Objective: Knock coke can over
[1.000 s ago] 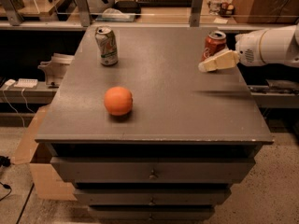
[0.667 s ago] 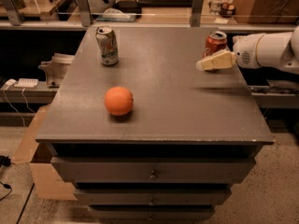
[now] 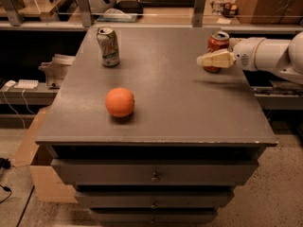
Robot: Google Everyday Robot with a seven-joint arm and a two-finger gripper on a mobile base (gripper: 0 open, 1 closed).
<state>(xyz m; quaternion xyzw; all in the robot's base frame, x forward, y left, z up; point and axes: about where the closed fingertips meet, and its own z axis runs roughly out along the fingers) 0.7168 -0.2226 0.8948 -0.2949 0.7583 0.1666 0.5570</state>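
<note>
The red coke can (image 3: 218,42) stands upright near the right edge of the grey cabinet top (image 3: 165,98). Its lower part is hidden behind my gripper. My gripper (image 3: 208,60), cream-coloured on a white arm, reaches in from the right and has one finger in front of the can and one behind, pointing left, at about the can's lower half. I cannot tell whether it touches the can.
A white-and-green drink can (image 3: 108,46) stands at the back left. An orange (image 3: 120,102) sits left of centre toward the front. Shelving with clutter (image 3: 142,6) runs behind the cabinet. A cardboard box (image 3: 42,178) stands on the floor at the left.
My gripper has edged a little to the left, with the coke can between its fingers. The can, the orange and the other can have not moved.
</note>
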